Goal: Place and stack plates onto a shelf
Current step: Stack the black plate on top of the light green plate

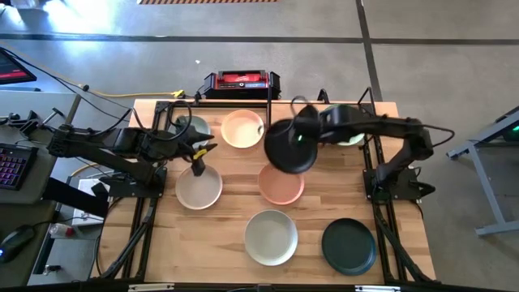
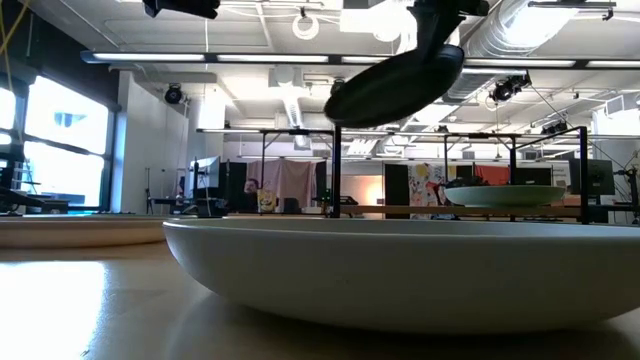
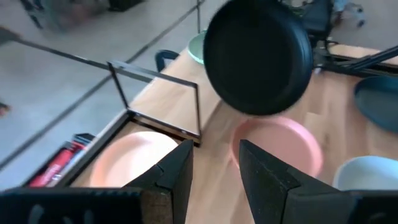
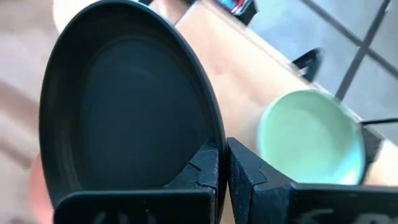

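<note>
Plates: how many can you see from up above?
8. The right gripper holds a black plate up; one sits on the shelf: green; six lie on the table: grey, peach, beige, pink, white, dark. More may hide underneath.

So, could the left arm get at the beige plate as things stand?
Probably yes: the left gripper is part open, though high up and pointing away from the beige plate, and nothing lies between; the right gripper holds the black plate well aside.

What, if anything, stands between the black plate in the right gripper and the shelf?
Nothing visible. The right gripper holds the black plate by its rim, lifted above the pink plate. The shelf lies just beyond, with a pale green plate already on it.
</note>
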`<state>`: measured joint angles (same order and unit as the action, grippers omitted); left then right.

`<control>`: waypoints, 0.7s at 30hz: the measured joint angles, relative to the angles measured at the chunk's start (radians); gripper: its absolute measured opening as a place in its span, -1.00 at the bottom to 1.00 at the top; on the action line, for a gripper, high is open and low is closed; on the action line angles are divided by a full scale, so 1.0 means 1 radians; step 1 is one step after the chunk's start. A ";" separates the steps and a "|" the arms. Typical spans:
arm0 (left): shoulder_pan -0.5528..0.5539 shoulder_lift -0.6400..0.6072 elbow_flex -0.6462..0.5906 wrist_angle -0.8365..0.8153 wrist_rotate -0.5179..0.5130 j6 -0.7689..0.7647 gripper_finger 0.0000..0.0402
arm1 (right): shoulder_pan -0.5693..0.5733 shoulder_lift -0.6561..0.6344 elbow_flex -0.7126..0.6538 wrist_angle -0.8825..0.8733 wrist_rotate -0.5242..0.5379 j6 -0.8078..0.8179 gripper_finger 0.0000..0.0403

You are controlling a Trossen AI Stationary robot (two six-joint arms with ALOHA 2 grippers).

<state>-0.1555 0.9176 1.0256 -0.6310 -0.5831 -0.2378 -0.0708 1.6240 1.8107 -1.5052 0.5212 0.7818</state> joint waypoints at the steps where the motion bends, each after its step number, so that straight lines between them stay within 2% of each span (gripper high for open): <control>1: 0.000 0.000 0.000 0.001 -0.016 0.013 -0.40 | -0.024 -0.016 0.000 -0.001 0.006 -0.018 -1.00; 6: 0.018 0.000 0.000 0.001 -0.119 0.074 -0.40 | -0.154 -0.080 -0.004 0.000 0.029 -0.097 -1.00; 9: 0.041 0.000 0.000 0.001 -0.158 0.090 -0.40 | -0.231 -0.133 -0.057 0.026 0.023 -0.120 -1.00; 15: 0.088 0.000 0.000 0.001 -0.161 0.119 -0.40 | -0.365 -0.300 -0.304 0.220 -0.064 -0.100 -1.00; 21: 0.133 0.000 0.000 0.001 -0.161 0.119 -0.40 | -0.423 -0.470 -0.545 0.373 -0.103 0.116 -1.00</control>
<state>-0.0227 0.9176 1.0256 -0.6304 -0.7440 -0.1188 -0.4942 1.1539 1.2655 -1.1326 0.4183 0.8977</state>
